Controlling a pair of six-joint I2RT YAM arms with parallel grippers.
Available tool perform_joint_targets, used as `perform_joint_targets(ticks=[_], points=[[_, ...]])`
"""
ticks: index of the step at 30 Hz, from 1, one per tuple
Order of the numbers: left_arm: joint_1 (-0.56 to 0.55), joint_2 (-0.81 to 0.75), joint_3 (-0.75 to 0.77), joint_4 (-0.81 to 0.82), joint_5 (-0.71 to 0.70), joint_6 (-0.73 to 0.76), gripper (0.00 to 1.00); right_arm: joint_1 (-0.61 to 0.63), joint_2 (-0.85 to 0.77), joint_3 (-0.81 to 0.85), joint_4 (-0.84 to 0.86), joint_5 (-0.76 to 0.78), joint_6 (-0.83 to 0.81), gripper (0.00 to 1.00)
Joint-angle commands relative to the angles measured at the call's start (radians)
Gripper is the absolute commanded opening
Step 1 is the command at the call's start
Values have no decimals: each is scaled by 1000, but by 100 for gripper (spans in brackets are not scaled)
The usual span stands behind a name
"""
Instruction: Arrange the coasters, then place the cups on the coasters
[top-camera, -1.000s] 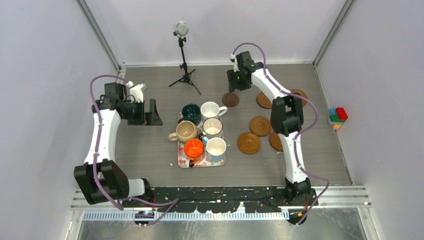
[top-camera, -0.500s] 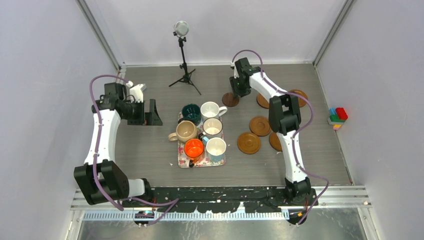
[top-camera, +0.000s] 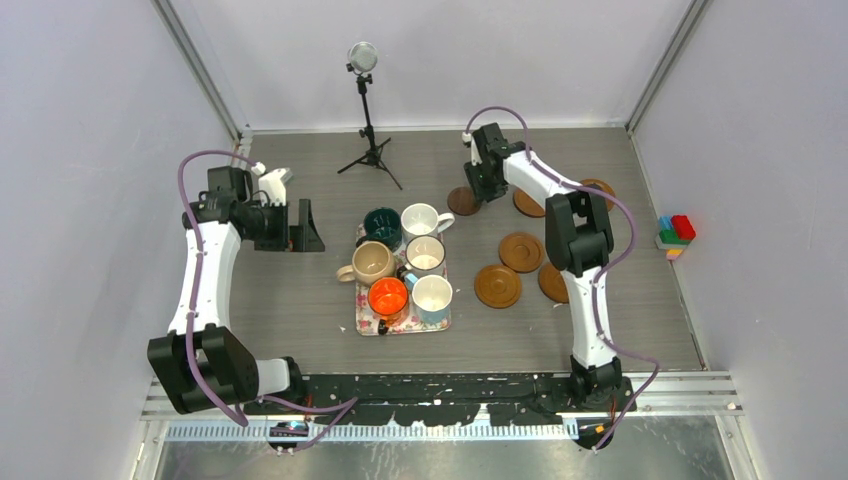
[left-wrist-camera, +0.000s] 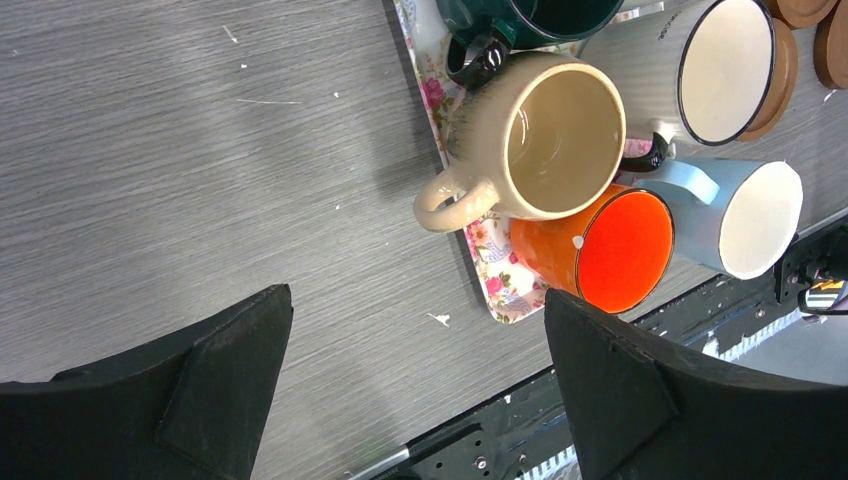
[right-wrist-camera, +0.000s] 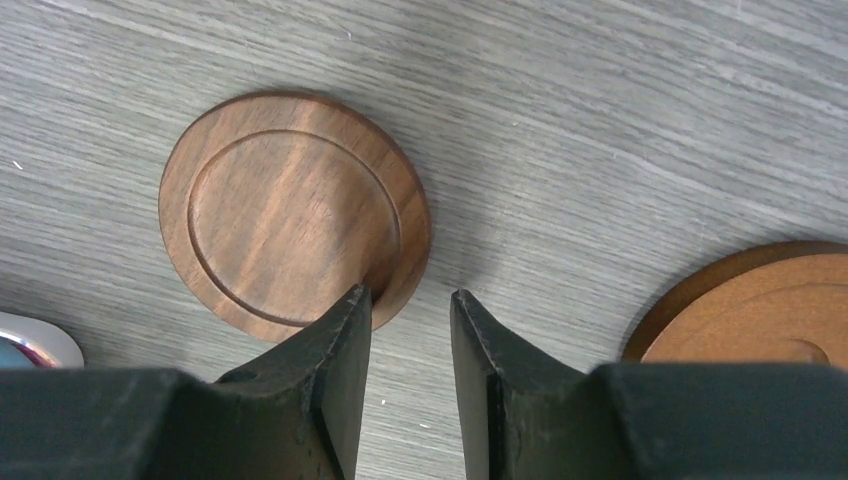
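Note:
A small dark brown coaster (right-wrist-camera: 290, 210) lies flat on the table behind the cups, also seen from above (top-camera: 462, 200). My right gripper (right-wrist-camera: 410, 295) is down at its right rim with its jaws a narrow gap apart. One finger rests over the rim and the other stands on the table beside it. Several orange-brown coasters (top-camera: 521, 251) lie scattered to the right, one close by (right-wrist-camera: 760, 310). Several cups stand on the floral tray (top-camera: 405, 325): dark green (top-camera: 382, 225), white (top-camera: 420, 218), beige (left-wrist-camera: 560, 140), orange (left-wrist-camera: 610, 245) and light blue (left-wrist-camera: 750, 215). My left gripper (left-wrist-camera: 416, 295) hangs wide open, left of the tray.
A microphone on a tripod (top-camera: 368, 150) stands at the back of the table, left of the right arm. Coloured toy bricks (top-camera: 676, 233) sit beyond the table's right edge. Walls close in the table on three sides.
My right gripper has shifted a little right and come down onto the dark coaster's rim, and its jaws have narrowed. The left arm has not moved.

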Motion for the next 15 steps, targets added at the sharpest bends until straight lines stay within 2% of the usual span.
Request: perform_joint_targets(ticks=[1,10,15], points=[[-1,-32,-5,10,7,20,100,-14,-20,-56,-74,66,-32,39],[-2,-23,-4,10,13,20,100,-22,-78,-127,-64,4,-29,39],[-2,-25,-3,8,11,20,100,-23,-97,-93,-65,-5,-8,41]])
